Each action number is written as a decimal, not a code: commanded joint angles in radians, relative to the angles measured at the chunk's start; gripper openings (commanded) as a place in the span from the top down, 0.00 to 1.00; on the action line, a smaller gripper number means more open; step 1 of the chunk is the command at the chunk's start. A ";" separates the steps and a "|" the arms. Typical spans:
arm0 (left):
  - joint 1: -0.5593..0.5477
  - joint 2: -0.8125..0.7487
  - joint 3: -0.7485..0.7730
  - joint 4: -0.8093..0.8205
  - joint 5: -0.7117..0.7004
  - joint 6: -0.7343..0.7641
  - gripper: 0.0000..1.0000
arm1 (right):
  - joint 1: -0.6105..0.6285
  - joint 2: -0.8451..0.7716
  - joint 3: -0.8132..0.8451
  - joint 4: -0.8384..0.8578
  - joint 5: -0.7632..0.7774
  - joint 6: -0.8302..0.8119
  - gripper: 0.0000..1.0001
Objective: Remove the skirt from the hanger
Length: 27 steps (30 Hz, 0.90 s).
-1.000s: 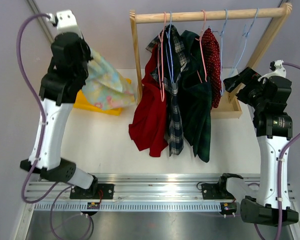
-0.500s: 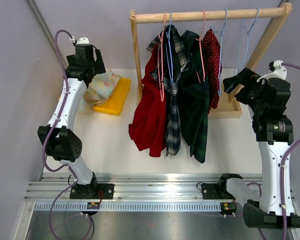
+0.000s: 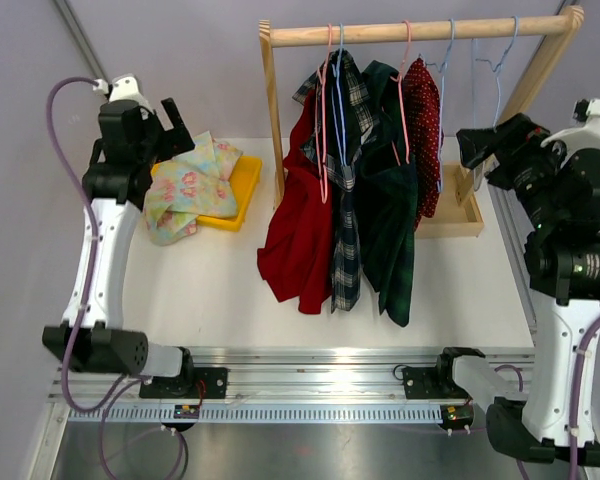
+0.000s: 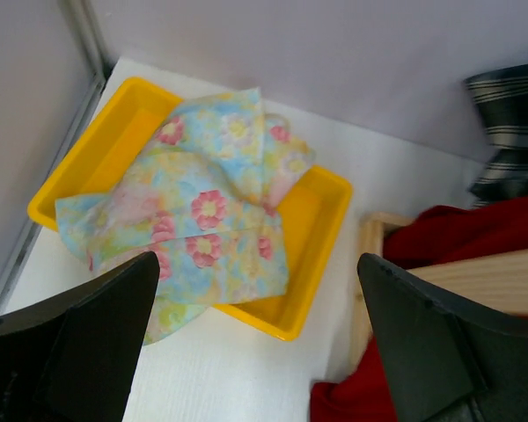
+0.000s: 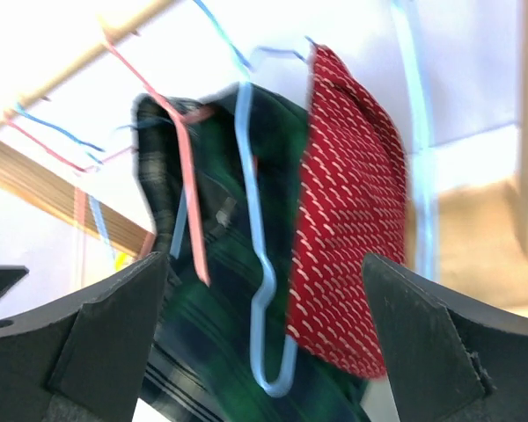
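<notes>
A floral skirt (image 3: 192,188) lies crumpled in the yellow tray (image 3: 242,190) at the back left, one edge spilling over the tray's near rim. My left gripper (image 3: 172,125) hovers open above it, apart from the cloth. In the left wrist view the skirt (image 4: 202,220) fills most of the tray (image 4: 321,230) between the spread fingers of the left gripper (image 4: 257,264). My right gripper (image 3: 477,145) is open beside the rack's right end, facing a red dotted garment (image 5: 352,220) and a light blue hanger (image 5: 266,290); nothing sits in the right gripper (image 5: 264,264).
A wooden rack (image 3: 420,32) holds a red garment (image 3: 300,230), a plaid one (image 3: 348,240), a dark green one (image 3: 392,220) and the red dotted one (image 3: 426,120) on pink and blue hangers. A bare blue hanger hangs at the right.
The left gripper opened and let the floral skirt drop into the yellow tray, then drew back above it. The right arm rose and moved towards the rack.
</notes>
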 commanded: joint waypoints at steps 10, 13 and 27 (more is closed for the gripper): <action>-0.003 -0.444 -0.496 0.122 0.217 0.022 0.01 | 0.008 0.435 0.403 0.023 -0.167 0.014 0.02; -0.003 -0.488 -0.570 0.137 0.221 0.022 0.01 | 0.012 0.494 0.425 0.031 -0.195 0.029 0.06; -0.009 -0.504 -0.627 0.159 0.274 0.005 0.01 | 0.040 0.512 0.411 0.014 -0.141 -0.013 1.00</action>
